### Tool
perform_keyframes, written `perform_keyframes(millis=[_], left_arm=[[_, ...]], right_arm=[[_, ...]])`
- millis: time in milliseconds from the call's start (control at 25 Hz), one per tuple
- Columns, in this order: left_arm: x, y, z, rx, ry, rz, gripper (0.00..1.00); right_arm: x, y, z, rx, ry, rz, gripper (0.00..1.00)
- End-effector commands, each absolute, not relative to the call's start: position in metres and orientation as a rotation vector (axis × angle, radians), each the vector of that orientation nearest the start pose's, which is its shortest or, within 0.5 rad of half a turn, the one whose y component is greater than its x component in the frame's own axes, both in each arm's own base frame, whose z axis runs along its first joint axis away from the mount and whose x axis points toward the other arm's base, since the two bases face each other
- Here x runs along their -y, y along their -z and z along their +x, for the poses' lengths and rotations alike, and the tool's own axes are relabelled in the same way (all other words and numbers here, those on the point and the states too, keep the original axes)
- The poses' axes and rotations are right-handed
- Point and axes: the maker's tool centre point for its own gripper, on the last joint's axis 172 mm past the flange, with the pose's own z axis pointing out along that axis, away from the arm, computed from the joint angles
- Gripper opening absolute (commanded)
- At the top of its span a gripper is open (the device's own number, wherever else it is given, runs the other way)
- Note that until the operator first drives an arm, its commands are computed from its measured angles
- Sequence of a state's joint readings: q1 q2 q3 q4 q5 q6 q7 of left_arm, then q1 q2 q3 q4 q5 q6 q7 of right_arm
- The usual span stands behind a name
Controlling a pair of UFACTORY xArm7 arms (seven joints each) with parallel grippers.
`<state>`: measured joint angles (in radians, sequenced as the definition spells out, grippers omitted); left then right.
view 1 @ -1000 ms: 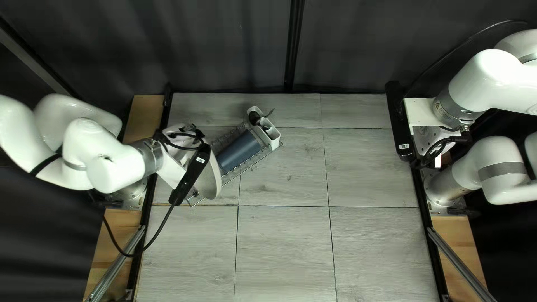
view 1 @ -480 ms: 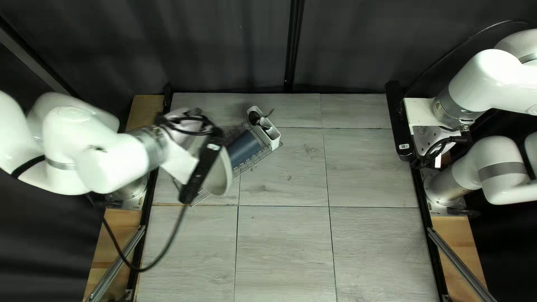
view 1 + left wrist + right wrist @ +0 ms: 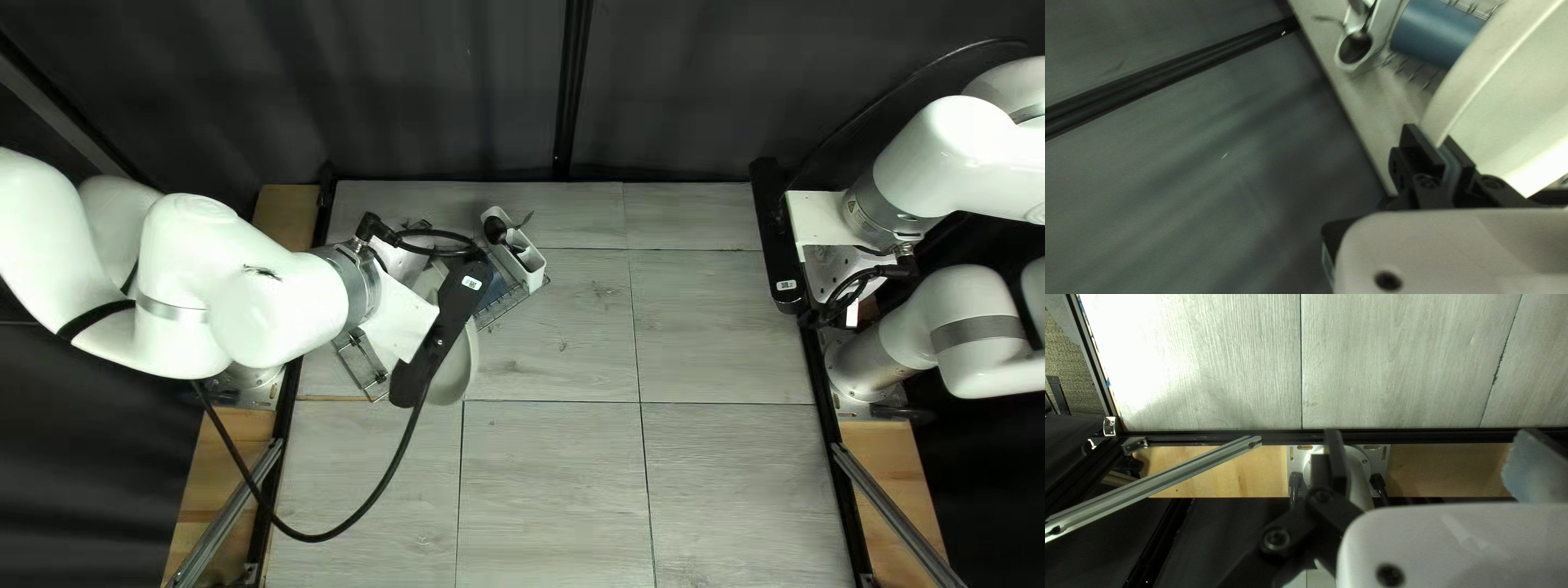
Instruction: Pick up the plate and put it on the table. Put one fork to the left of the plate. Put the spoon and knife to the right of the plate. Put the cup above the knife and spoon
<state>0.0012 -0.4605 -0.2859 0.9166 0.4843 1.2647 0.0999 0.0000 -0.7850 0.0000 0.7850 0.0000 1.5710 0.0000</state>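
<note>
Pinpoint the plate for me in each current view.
Top left view: the plate is left of centre, partly hidden.
Left wrist view: its rim is pinched in my left gripper.
Right wrist view: not in it.
Landmark: the grey table shows in all three; the white cutlery holder in the first two.

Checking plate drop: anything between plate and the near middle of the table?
Nothing visible between the plate, held by the left gripper, and that part of the table. The rack is mostly on the plate's far side; the cable loops toward the table's left edge.
</note>
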Motion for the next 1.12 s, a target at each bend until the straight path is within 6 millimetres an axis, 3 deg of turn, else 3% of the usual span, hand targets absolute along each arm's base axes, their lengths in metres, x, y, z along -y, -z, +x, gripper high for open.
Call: perform_keyframes(millis=[40, 320, 520, 640, 960, 1120], left_arm=[[0.023, -0.309, 0.418, -0.490, 0.266, -2.627, 0.00], [0.023, -0.307, 0.418, -0.472, 0.267, -2.645, 0.00], [0.028, -0.264, 0.449, -0.300, 0.339, -2.842, 0.00], [0.037, -0.225, 0.471, -0.225, 0.375, -2.968, 0.00], [0.037, -0.225, 0.471, -0.225, 0.375, -2.968, 0.00], [0.034, -0.188, 0.483, -0.094, 0.344, -3.059, 0.00]], right_arm=[[0.000, -0.320, 0.248, 0.000, -0.002, -3.142, 1.00], [0.000, -0.320, 0.248, 0.000, -0.002, -3.142, 1.00], [0.000, -0.320, 0.248, 0.000, -0.002, -3.142, 1.00], [0.000, -0.320, 0.248, 0.000, -0.002, -3.142, 1.00], [0.000, -0.320, 0.248, 0.000, -0.002, -3.142, 1.00], [0.000, -0.320, 0.248, 0.000, -0.002, -3.142, 1.00]])
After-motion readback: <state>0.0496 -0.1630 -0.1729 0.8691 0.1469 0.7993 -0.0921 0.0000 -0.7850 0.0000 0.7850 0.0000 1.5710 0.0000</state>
